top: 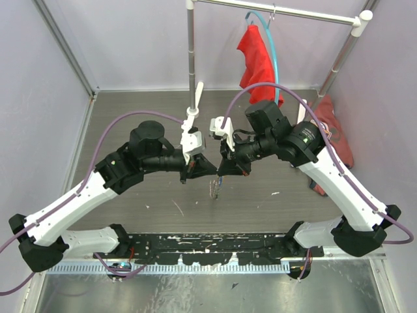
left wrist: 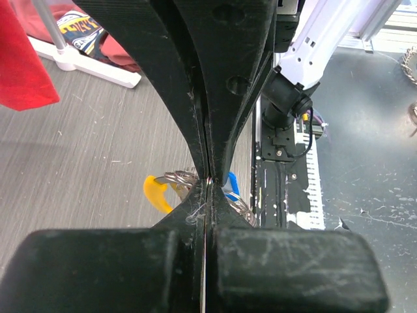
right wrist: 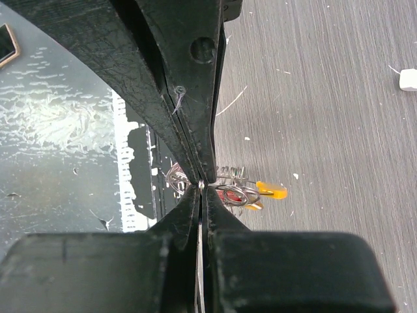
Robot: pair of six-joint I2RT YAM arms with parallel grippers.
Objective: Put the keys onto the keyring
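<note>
My two grippers meet tip to tip above the middle of the table. The left gripper (top: 203,168) is shut, and its wrist view (left wrist: 207,181) shows it pinching the thin grey keyring (left wrist: 244,210). A yellow key tag on the ring lies left of the fingers, and a blue key head (left wrist: 232,184) lies right of them. The right gripper (top: 221,171) is shut too, and in its wrist view (right wrist: 201,184) it nips a thin metal loop of the same bundle. Beyond those tips hang a red key (right wrist: 228,195), a yellow tag (right wrist: 272,190) and wire coils. The bundle (top: 215,189) dangles below both grippers, off the table.
A clothes rack pole (top: 191,52) stands at the back with a red garment (top: 257,59) on a light-blue hanger (top: 270,39). Another red cloth (top: 335,130) lies at the right wall. A black strip (top: 215,248) runs along the near edge. A small white chip (right wrist: 408,79) lies on the table.
</note>
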